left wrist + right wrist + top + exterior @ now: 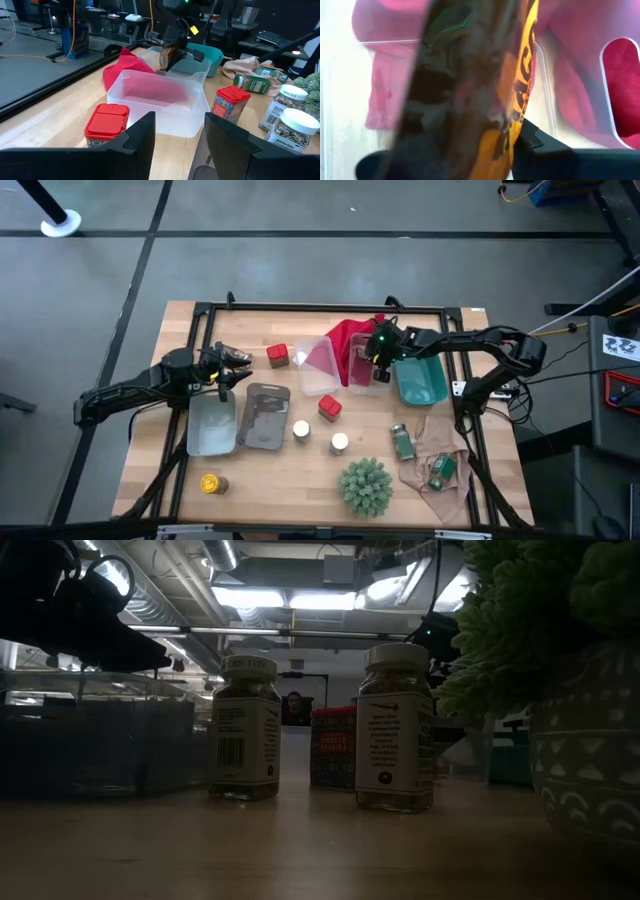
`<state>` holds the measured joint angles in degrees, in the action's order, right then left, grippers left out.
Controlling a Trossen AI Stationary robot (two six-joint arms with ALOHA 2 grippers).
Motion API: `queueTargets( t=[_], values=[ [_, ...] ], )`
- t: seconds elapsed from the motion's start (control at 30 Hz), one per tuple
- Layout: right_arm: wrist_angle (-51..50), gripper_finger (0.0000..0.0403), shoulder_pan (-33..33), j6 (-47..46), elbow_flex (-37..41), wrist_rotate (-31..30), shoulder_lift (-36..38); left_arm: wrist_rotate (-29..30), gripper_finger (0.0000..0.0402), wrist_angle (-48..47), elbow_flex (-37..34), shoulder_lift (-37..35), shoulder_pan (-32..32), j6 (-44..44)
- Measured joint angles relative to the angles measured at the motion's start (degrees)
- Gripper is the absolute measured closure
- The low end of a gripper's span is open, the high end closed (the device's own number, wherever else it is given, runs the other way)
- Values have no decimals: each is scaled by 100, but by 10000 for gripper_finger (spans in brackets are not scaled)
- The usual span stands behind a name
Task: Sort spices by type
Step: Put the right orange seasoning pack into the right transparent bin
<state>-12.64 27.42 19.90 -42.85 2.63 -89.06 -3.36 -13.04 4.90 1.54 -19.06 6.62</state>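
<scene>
- Holding a brown-amber packet [169, 55] pinched above the clear bins [322, 367], the right claw [381, 358] looks, we judge, ready to bin it by type.
- We find the left claw [232, 366] spread, waiting beside a red tin [277, 355].
- Other spices stand unsorted on the worktop [290, 480].

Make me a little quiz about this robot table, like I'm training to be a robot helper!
1. True or false: the yellow-capped jar stands on the table, outside every bin.
2. How many red tins are there?
3. Which arm's end effector holds the brown packet: A left, B right?
Key: 1 true; 2 two; 3 B.
</scene>
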Motion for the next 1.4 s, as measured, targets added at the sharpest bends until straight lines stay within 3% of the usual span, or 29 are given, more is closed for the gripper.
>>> queueTargets(
  t=[0.17,0.5,0.73,1.4],
  values=[
    [-9,356,0,-2,0,-44,17,1,247,0,-1,-1,-1,1],
    [-55,279,-2,-7,5,-109,16,1,247,0,0,0,0,1],
    [-712,240,0,-46,-431,-118,-13,0,247,0,0,0,0,69],
    [-1804,237,-1,69,-1449,-1107,4,0,247,0,0,0,1,86]
  ],
)
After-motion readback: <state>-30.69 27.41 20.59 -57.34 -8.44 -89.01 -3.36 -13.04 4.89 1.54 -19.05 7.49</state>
